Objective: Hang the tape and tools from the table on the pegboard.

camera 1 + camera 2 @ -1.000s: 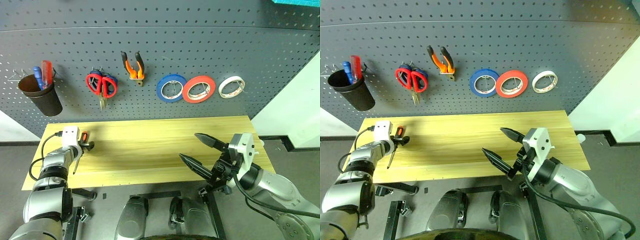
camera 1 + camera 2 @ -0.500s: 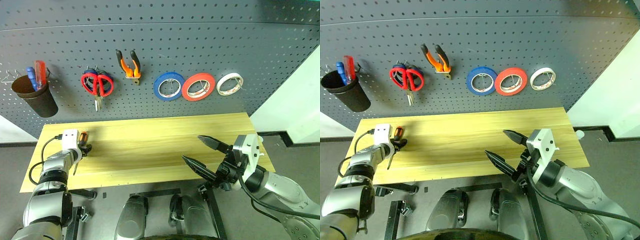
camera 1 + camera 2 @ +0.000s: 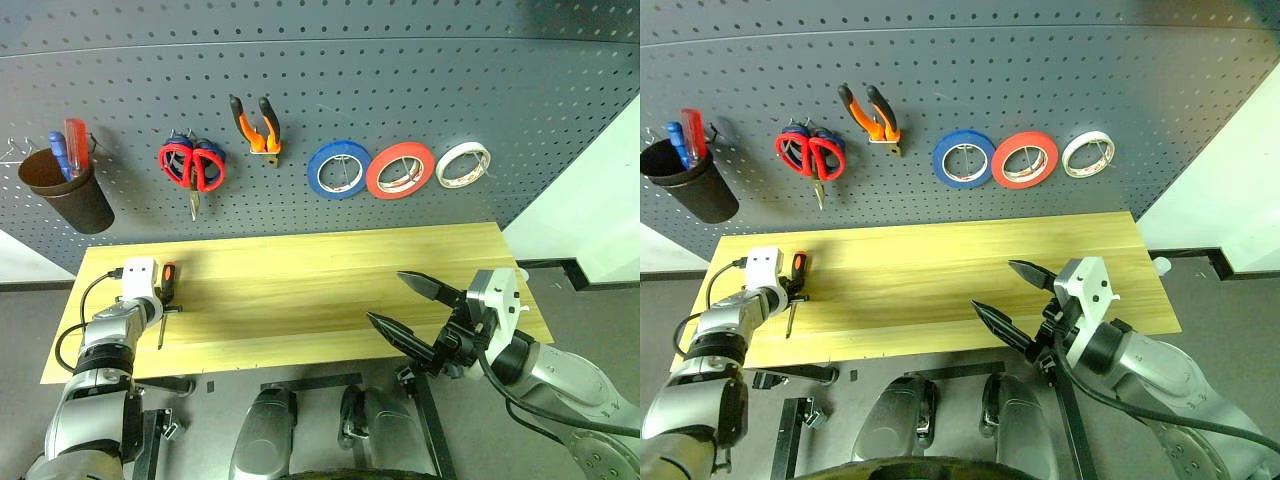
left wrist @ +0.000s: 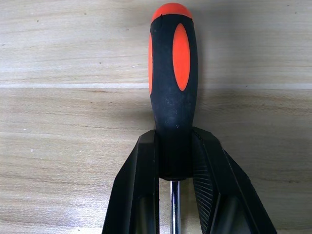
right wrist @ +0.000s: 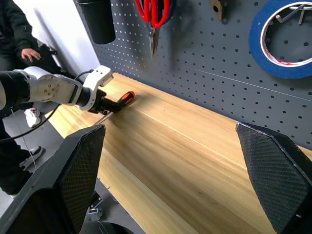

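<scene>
Left tool clamps screwdriver, leaving most of its shaft visible.

Grey floor lies around the furniture. A white wall stands at the right, and another pale wall section shows low at the left.

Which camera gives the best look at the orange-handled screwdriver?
The left wrist view: the screwdriver sits close up, the left gripper shut on its handle. The head views show it small at the table's left end; the right wrist view shows it far off.
</scene>
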